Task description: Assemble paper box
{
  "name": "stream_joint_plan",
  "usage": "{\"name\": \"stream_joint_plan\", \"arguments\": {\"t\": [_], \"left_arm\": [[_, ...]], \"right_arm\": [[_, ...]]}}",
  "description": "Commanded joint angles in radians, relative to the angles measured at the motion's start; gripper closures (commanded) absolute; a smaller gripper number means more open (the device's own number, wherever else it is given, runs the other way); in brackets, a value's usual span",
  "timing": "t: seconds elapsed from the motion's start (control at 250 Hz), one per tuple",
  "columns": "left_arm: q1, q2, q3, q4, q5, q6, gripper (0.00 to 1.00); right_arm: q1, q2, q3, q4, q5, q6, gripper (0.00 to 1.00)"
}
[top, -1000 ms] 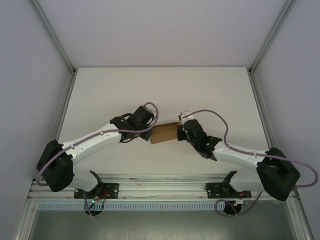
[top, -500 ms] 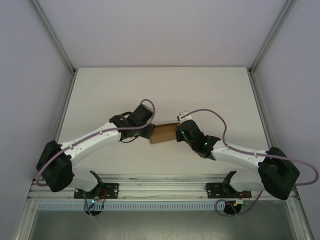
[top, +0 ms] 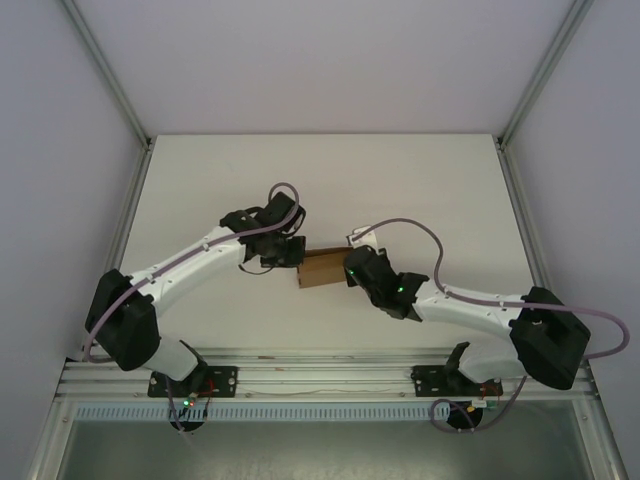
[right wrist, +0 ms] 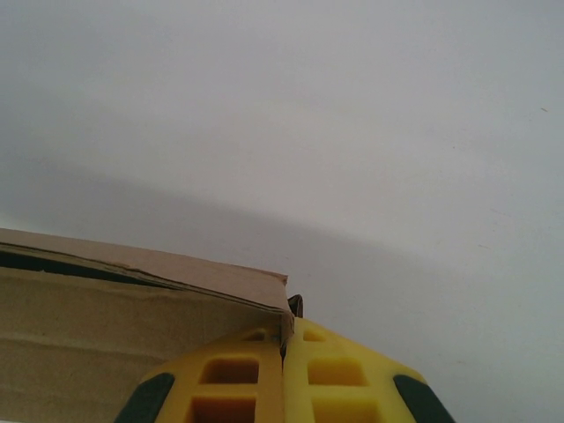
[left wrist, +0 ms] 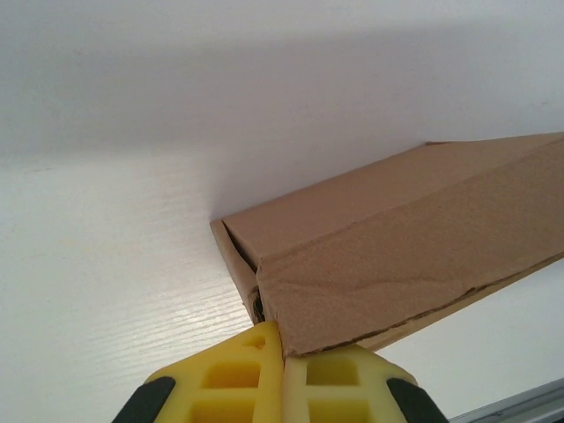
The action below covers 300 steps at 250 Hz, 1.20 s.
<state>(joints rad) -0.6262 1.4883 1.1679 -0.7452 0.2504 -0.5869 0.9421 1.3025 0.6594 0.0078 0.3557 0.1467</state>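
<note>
From above, the box (top: 322, 268) lies a little nearer than the middle of the table (top: 400, 180), long side running left to right, with a gripper at each short end. The left gripper (top: 296, 264) meets its left end and the right gripper (top: 347, 270) its right end, so both ends are closed off by the arms. The far long side faces a broad stretch of bare table up to the back wall, and the near long side faces a narrower strip before the rail (top: 320, 372). Slanted frame posts (top: 105, 75) stand at the table's left and right edges, well apart from the box. Lilac cables (top: 400, 224) loop above each wrist, clear of the cardboard. In the left wrist view, the left gripper (left wrist: 283, 342) has its yellow fingers (left wrist: 229, 379) pressed together on the lower edge of a creased brown flap. The box (left wrist: 405, 229) runs away to the right as a long folded body, its end just beyond the fingertips. Bare table (left wrist: 106, 264) lies to the left and behind. In the right wrist view, the right gripper (right wrist: 284, 339) also has its fingers (right wrist: 344, 374) closed, pinching the corner where the thin top panel of the box (right wrist: 106, 326) ends. The cardboard spreads to the left of the fingers, and open table (right wrist: 397, 132) lies ahead and to the right.
</note>
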Motion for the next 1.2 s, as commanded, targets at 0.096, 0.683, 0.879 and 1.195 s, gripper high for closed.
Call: {"name": "stream_joint_plan", "arguments": {"t": [0.096,0.683,0.879,1.195], "left_arm": [[-0.013,-0.008,-0.109,0.09,-0.037,-0.031,1.0],[-0.117,-0.1,-0.333,0.262,-0.247,-0.04,1.0],[-0.142,-0.074,-0.318,0.268,-0.287,-0.045,1.0],[-0.145,-0.077,-0.326,0.285,-0.279,-0.034,0.99]], "right_arm": [[0.012,0.02,-0.039,-0.074,-0.001,0.031,1.0],[0.012,-0.042,-0.018,-0.084,0.006,0.108,0.59],[-0.028,-0.103,0.051,-0.158,-0.092,0.121,0.45],[-0.139,-0.166,0.095,-0.121,-0.224,0.1,0.35]]}}
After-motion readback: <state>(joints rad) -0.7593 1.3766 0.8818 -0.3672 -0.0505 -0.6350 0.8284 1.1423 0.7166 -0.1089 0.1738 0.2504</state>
